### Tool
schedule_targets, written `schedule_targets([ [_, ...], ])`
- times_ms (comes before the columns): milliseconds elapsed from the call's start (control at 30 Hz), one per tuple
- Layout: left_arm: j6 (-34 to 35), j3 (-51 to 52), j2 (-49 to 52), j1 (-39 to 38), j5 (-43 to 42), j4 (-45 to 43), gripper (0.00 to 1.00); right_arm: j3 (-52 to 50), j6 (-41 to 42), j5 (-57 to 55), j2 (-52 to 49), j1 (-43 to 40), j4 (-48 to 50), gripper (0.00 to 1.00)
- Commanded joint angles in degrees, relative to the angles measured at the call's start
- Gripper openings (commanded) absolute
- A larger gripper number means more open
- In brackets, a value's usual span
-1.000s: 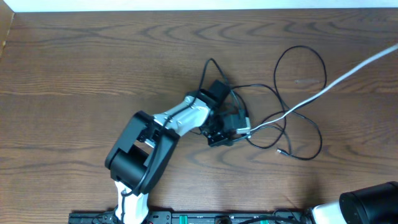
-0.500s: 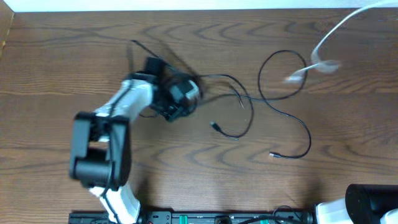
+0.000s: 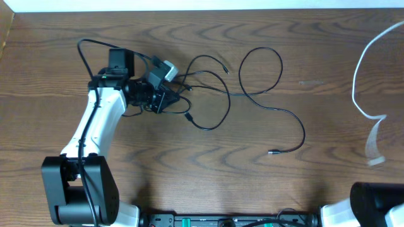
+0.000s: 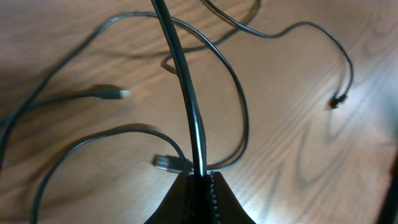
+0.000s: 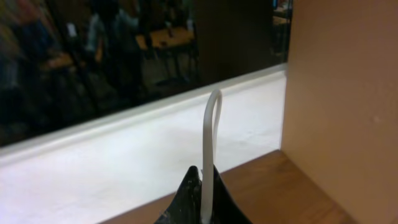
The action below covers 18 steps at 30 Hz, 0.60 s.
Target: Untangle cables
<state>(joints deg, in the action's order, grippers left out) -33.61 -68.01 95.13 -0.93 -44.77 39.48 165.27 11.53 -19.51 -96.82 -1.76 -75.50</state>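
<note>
Leftward across the grained brown wood table (image 3: 252, 176) my left gripper (image 4: 202, 182) has dragged a glossy black cable (image 4: 186, 93), pinched tight; my right gripper (image 5: 203, 200) pinches the flat whitish cable (image 5: 209, 137).

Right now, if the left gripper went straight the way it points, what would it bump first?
Probably the black cable loop lying just ahead of the left gripper, beside its held cable, then the wooden table. Depth is hard to judge.
</note>
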Motion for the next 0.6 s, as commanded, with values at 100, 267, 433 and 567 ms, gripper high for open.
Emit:
schedule_targets([
  [100,1.8,0.3,-0.4,-5.2,-1.6,1.7,0.08,-1.4,0.4,5.4,-4.4,-12.3,1.9,0.01],
  [267,1.8,0.3,-0.4,-8.3,-1.5,1.7,0.07,-7.9,0.9,22.2,-6.6,-26.0,6.5,0.01],
  [433,1.8,0.3,-0.4,-11.6,-1.5,3.1,0.07,-16.6,2.5,30.7,-13.0,-37.1,7.5,0.01],
  [567,1.8,0.3,-0.4,-13.6,-1.5,4.5,0.07,-22.3,6.2,30.6,-16.9,-44.3,7.3,0.01],
])
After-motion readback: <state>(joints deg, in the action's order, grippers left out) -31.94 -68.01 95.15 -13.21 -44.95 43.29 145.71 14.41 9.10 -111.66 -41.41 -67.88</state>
